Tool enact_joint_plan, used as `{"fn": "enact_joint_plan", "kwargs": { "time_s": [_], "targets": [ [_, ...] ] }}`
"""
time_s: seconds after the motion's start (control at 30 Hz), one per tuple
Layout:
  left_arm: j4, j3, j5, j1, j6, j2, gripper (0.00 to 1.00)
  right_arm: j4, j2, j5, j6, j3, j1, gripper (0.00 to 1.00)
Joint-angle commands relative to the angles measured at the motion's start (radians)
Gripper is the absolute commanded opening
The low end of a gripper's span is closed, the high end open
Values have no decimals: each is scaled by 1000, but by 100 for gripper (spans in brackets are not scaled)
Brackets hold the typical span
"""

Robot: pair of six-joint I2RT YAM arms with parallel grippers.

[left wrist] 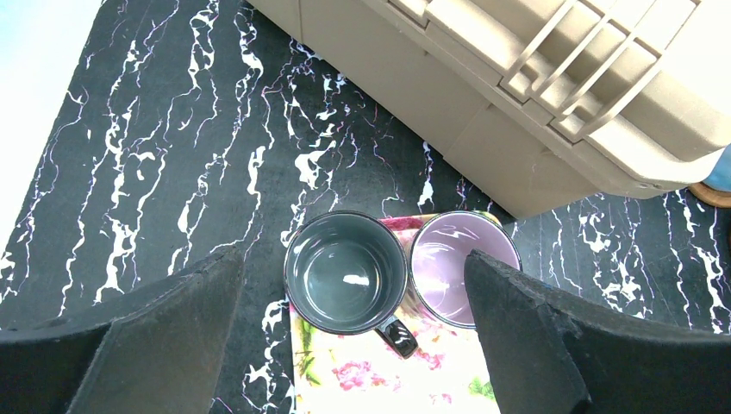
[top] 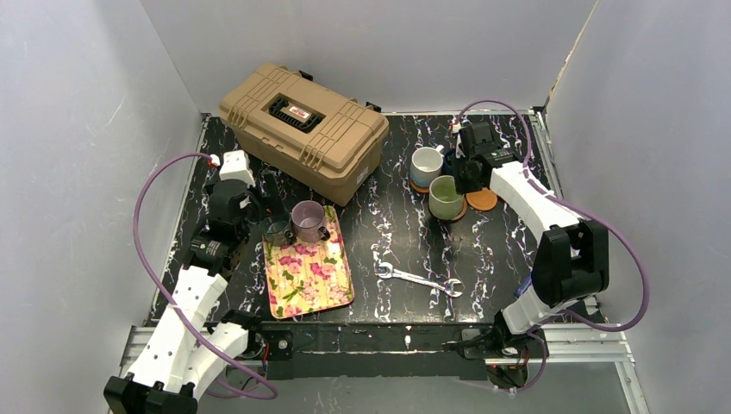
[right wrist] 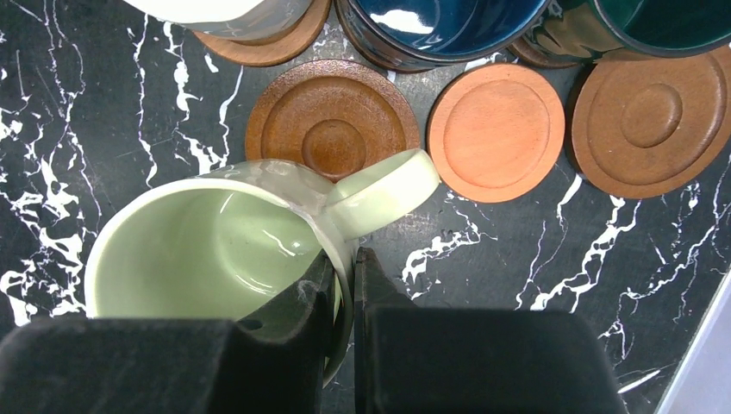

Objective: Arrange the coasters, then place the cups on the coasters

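My right gripper (right wrist: pixel 345 267) is shut on the rim wall of the pale yellow-green cup (right wrist: pixel 198 250), close to its handle. The cup (top: pixel 445 197) overlaps the near edge of a dark brown rimmed coaster (right wrist: pixel 332 121). Beside that lie a bare orange coaster (right wrist: pixel 496 129) and a brown one (right wrist: pixel 651 121). Behind them stand a white cup (top: pixel 426 166) on a coaster (right wrist: pixel 276 43), a navy cup (right wrist: pixel 440 26) and a teal cup (right wrist: pixel 638 26). My left gripper (left wrist: pixel 353 259) stands open above a dark green cup (left wrist: pixel 345 272); a mauve-pink cup (left wrist: pixel 452 259) touches it.
The dark and mauve cups stand at the far end of a floral tray (top: pixel 309 272). A tan toolbox (top: pixel 302 129) fills the back left. A wrench (top: pixel 420 280) lies mid-table near the front. Grey walls close in both sides.
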Motion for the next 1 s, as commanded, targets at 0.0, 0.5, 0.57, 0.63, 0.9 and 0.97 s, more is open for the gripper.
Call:
{"fn": "enact_joint_plan", "kwargs": {
  "time_s": [0.0,0.5,0.57,0.63,0.9,0.97],
  "targets": [
    [11,3,1,-3,12,1,98,110,10,5,22,-4,-10,1],
    [13,3,3,-2,14,8,98,211,34,51,52,-64,-26,1],
    [15,3,3,-3,15,9,98,218,38,56,48,-67,-29,1],
    [14,3,4,-3,15,9,98,233,38,60,45,-76,-34,1],
    [16,3,4,-2,14,12,98,287,40,37,42,-107,-53,1],
    [15,3,5,-2,15,12,98,296,44,30,45,-111,-55,1]
  ]
}}
